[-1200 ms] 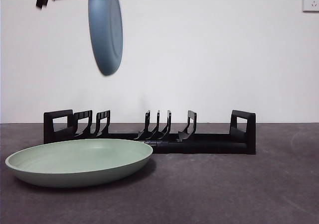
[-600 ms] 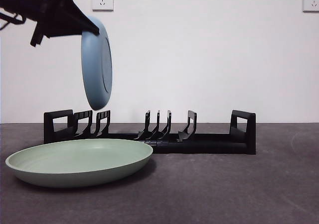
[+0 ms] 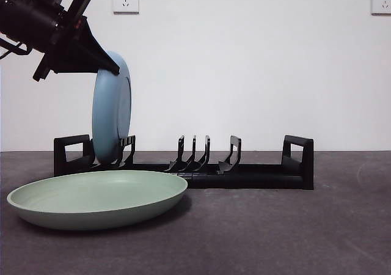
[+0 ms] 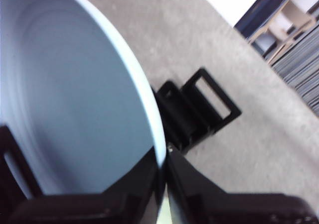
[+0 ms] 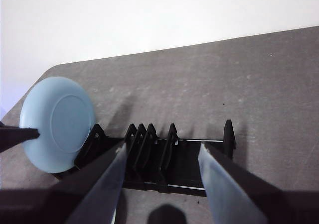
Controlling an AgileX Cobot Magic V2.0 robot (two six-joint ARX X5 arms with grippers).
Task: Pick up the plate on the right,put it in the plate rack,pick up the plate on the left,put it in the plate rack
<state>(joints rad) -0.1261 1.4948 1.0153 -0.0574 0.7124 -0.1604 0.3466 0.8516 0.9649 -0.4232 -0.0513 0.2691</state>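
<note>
Presently, we find the left pincer [image 3: 113,64] high at one end of the rack [image 3: 183,165], its jaws closed on the top rim of the blue plate [image 3: 112,113]. The plate hangs below the pincer on edge, close to upright, with its lower rim down among the prongs beside the end handle [image 3: 72,154]; whether it rests on the rack floor we cannot tell. In the left wrist view the jaws pinch the plate's rim [image 4: 160,157] from both sides, and the rack's end handle [image 4: 212,97] lies just beyond the plate.

The right pincer [image 5: 162,184] hangs above the rack's middle, jaws spread wide and holding nothing, the blue plate [image 5: 57,122] off to its side.

The green plate [image 3: 98,198] lies flat on the table [image 3: 293,232], in front of the rack and below the left pincer.
</note>
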